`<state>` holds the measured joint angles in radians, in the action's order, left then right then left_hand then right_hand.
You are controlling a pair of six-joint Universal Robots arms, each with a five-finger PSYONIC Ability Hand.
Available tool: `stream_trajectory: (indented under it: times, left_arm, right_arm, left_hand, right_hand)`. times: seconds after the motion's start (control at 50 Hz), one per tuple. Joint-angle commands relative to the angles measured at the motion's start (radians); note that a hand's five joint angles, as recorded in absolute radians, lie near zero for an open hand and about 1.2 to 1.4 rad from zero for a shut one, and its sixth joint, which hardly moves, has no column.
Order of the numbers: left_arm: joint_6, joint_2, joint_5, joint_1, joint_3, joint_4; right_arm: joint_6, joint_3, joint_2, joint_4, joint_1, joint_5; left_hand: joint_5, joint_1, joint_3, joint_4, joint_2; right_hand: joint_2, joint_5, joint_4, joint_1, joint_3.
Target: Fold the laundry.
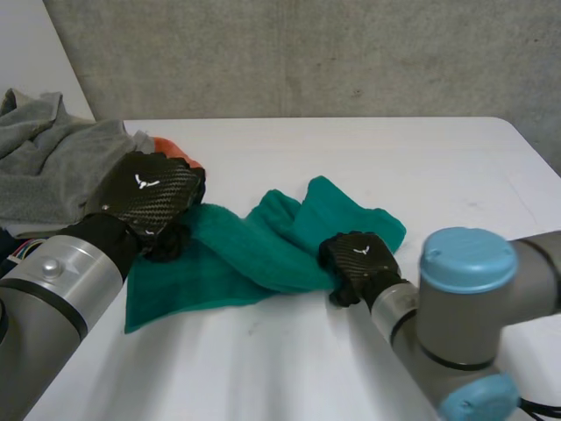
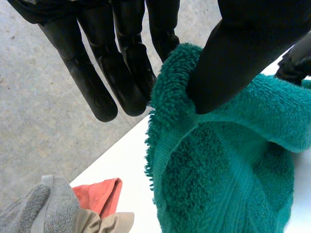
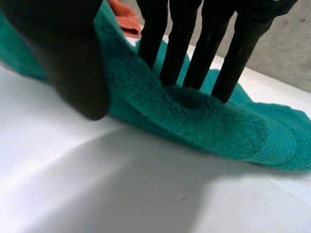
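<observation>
I am pinching the green towel's [image 1: 254, 259] left edge in my left hand [image 1: 149, 193] and holding my right hand half open around its near-right fold.

No words or numbers are showing; a small white emblem is sitting on the left hand [image 1: 147, 186] and the right hand [image 1: 359, 256].

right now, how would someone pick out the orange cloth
Start at the left side of the white table, where a grey towel heap lies. The orange cloth peeks out between that heap and the left hand; it alone is orange, next to grey and the teal towel.
</observation>
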<state>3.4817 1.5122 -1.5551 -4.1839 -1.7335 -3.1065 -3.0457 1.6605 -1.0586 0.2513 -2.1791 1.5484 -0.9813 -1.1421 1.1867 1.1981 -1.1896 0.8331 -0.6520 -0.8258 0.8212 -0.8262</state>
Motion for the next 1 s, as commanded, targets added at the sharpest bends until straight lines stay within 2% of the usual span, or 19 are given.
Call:
stream_trajectory:
  times: [0.02, 0.1, 0.12, 0.16, 0.22, 0.28, 0.34, 0.42, 0.44, 0.5, 0.58, 0.6, 0.64, 0.68, 0.74, 0.8, 0.88, 1.0]
  left_arm:
    - [0.013, -0.006, -0.003, -0.022, -0.015, 0.014]
    - [0.052, -0.01, 0.004, -0.053, -0.023, 0.046]
    - [0.08, -0.006, 0.01, -0.065, -0.023, 0.066]
    - [0.108, -0.004, 0.021, -0.077, -0.024, 0.084]
    - [0.155, 0.022, 0.055, -0.097, -0.028, 0.106]
    - [0.181, 0.095, 0.092, -0.114, -0.015, 0.105]
    - [0.186, 0.155, 0.113, -0.125, 0.018, 0.088]
    - [0.178, 0.233, 0.147, -0.117, 0.107, -0.012]
    - [0.181, 0.255, 0.148, -0.113, 0.153, -0.079]
    - [0.186, 0.279, 0.123, -0.107, 0.233, -0.2]
    - [0.191, 0.269, 0.06, -0.104, 0.369, -0.456]
    - [0.191, 0.26, 0.055, -0.102, 0.388, -0.492]
    - [0.188, 0.237, 0.055, -0.096, 0.42, -0.54]
    - [0.195, 0.198, 0.059, -0.085, 0.428, -0.528]
    - [0.195, 0.149, 0.075, -0.077, 0.398, -0.459]
    - [0.2, 0.123, 0.086, -0.076, 0.344, -0.402]
    - [0.215, 0.097, 0.096, -0.076, 0.209, -0.333]
    - [0.255, 0.124, 0.102, -0.077, -0.02, -0.357]
  right_arm:
    - [0.064, -0.084, -0.047, -0.092, -0.004, 0.05]
    - [0.165, -0.102, -0.242, -0.242, 0.062, 0.018]
    - [0.232, -0.125, -0.303, -0.318, 0.094, -0.013]
    - [0.312, -0.152, -0.339, -0.397, 0.131, -0.051]
    - [0.445, -0.217, -0.334, -0.544, 0.203, -0.117]
    - [0.496, -0.28, -0.285, -0.653, 0.229, -0.146]
    - [0.51, -0.329, -0.233, -0.687, 0.225, -0.145]
    - [0.516, -0.432, -0.143, -0.641, 0.205, -0.134]
    - [0.521, -0.491, -0.108, -0.595, 0.196, -0.122]
    - [0.528, -0.593, -0.074, -0.503, 0.191, -0.084]
    - [0.559, -0.74, -0.063, -0.264, 0.186, -0.039]
    - [0.571, -0.766, -0.07, -0.151, 0.186, -0.045]
    - [0.579, -0.766, -0.087, -0.052, 0.188, -0.06]
    - [0.581, -0.756, -0.127, 0.048, 0.186, -0.108]
    - [0.579, -0.725, -0.164, 0.043, 0.203, -0.197]
    - [0.579, -0.705, -0.175, 0.003, 0.225, -0.246]
    - [0.59, -0.677, -0.173, -0.127, 0.251, -0.307]
    - [0.72, -0.596, -0.094, -0.389, 0.288, -0.413]
  left_hand:
    - [-0.24, -0.254, 0.21, 0.198, -0.207]
    - [-0.24, -0.254, 0.21, 0.198, -0.207]
    - [-0.24, -0.254, 0.21, 0.198, -0.207]
    - [-0.24, -0.254, 0.21, 0.198, -0.207]
    - [-0.24, -0.254, 0.21, 0.198, -0.207]
    - [-0.24, -0.254, 0.21, 0.198, -0.207]
    - [-0.24, -0.254, 0.21, 0.198, -0.207]
    - [-0.24, -0.254, 0.21, 0.198, -0.207]
    - [-0.24, -0.254, 0.21, 0.198, -0.207]
    - [-0.24, -0.254, 0.21, 0.198, -0.207]
    - [-0.24, -0.254, 0.21, 0.198, -0.207]
    - [-0.24, -0.254, 0.21, 0.198, -0.207]
    - [-0.24, -0.254, 0.21, 0.198, -0.207]
    - [-0.24, -0.254, 0.21, 0.198, -0.207]
    - [-0.24, -0.254, 0.21, 0.198, -0.207]
    - [-0.24, -0.254, 0.21, 0.198, -0.207]
    - [-0.24, -0.254, 0.21, 0.198, -0.207]
    - [-0.24, -0.254, 0.21, 0.198, -0.207]
  right_hand:
    - [0.563, -0.57, -0.57, 0.575, -0.57]
    - [0.563, -0.57, -0.57, 0.575, -0.57]
    - [0.563, -0.57, -0.57, 0.575, -0.57]
    - [0.563, -0.57, -0.57, 0.575, -0.57]
    - [0.563, -0.57, -0.57, 0.575, -0.57]
    - [0.563, -0.57, -0.57, 0.575, -0.57]
    - [0.563, -0.57, -0.57, 0.575, -0.57]
    - [0.563, -0.57, -0.57, 0.575, -0.57]
    - [0.563, -0.57, -0.57, 0.575, -0.57]
    - [0.563, -0.57, -0.57, 0.575, -0.57]
    - [0.563, -0.57, -0.57, 0.575, -0.57]
    - [0.563, -0.57, -0.57, 0.575, -0.57]
    - [0.563, -0.57, -0.57, 0.575, -0.57]
    - [0.563, -0.57, -0.57, 0.575, -0.57]
    - [0.563, -0.57, -0.57, 0.575, -0.57]
    - [0.563, -0.57, -0.57, 0.575, -0.57]
    - [0.563, -0.57, -0.57, 0.575, -0.57]
    - [0.563, -0.57, -0.57, 0.575, -0.57]
